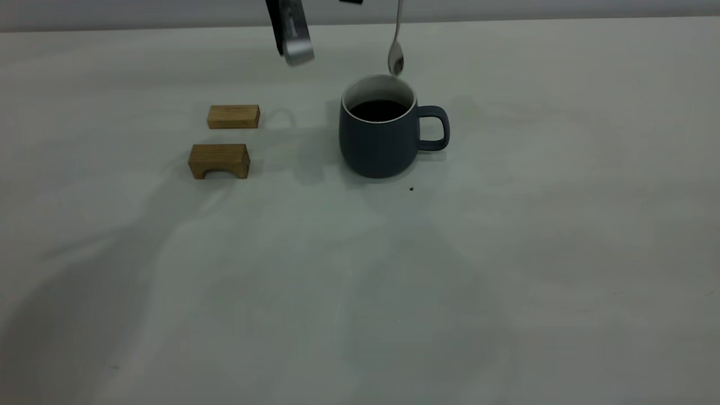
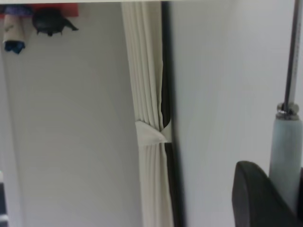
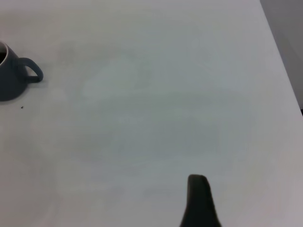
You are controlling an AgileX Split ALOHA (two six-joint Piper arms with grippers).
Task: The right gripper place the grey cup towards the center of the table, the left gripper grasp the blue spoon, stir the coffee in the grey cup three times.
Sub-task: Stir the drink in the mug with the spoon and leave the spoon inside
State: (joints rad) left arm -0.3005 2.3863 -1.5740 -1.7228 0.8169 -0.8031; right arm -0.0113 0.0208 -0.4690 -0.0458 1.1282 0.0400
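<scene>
The grey cup [image 1: 382, 140] stands upright near the middle of the table [image 1: 506, 253], handle pointing right, with dark coffee [image 1: 378, 110] inside. The blue spoon [image 1: 396, 56] hangs upright above the cup's far rim, its metal bowl just over the coffee and clear of it. My left gripper [image 2: 279, 194] is shut on the spoon's pale blue handle [image 2: 285, 151]; its silver-grey piece [image 1: 296, 42] shows at the top of the exterior view. My right gripper [image 3: 201, 205] is far off to the cup's [image 3: 12, 78] right, holding nothing that I can see.
Two wooden blocks lie left of the cup: a flat one [image 1: 233, 116] and an arched one [image 1: 219, 161]. A tiny dark speck [image 1: 411, 189] sits just in front of the cup.
</scene>
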